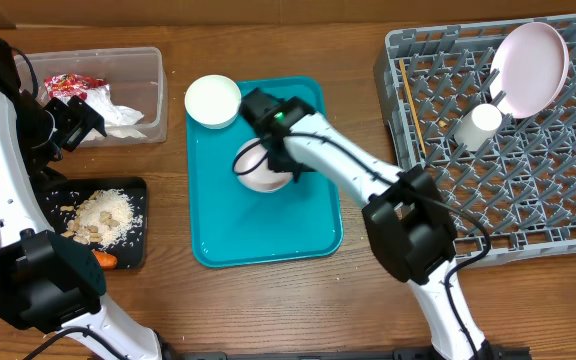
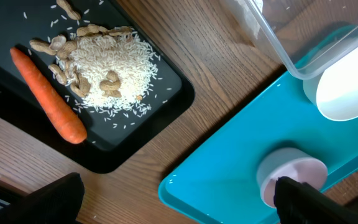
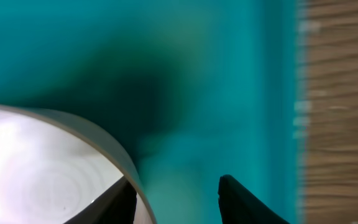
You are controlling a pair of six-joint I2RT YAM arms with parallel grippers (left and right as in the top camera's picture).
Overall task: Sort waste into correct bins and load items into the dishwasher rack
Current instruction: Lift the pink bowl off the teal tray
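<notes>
A small white bowl (image 1: 258, 180) (image 3: 42, 180) stands on the teal tray (image 1: 268, 235). My right gripper (image 1: 276, 158) (image 3: 176, 193) is part open across its rim, one finger inside against the wall and the other outside over the tray. A second white bowl (image 1: 213, 100) sits at the tray's far left corner. My left gripper (image 1: 76, 120) (image 2: 182, 205) hangs open and empty above the table between the bins. The black tray (image 1: 133, 250) holds rice (image 2: 114, 71) and a carrot (image 2: 48, 96). The clear tub (image 1: 153, 90) holds a red wrapper (image 1: 68, 83) and a napkin (image 1: 118, 110).
The grey dishwasher rack (image 1: 528, 190) fills the right side. It carries a pink plate (image 1: 530, 65) on edge, a white cup (image 1: 478, 125) and a wooden stick (image 1: 413, 110). Bare wood lies between the teal tray and the rack.
</notes>
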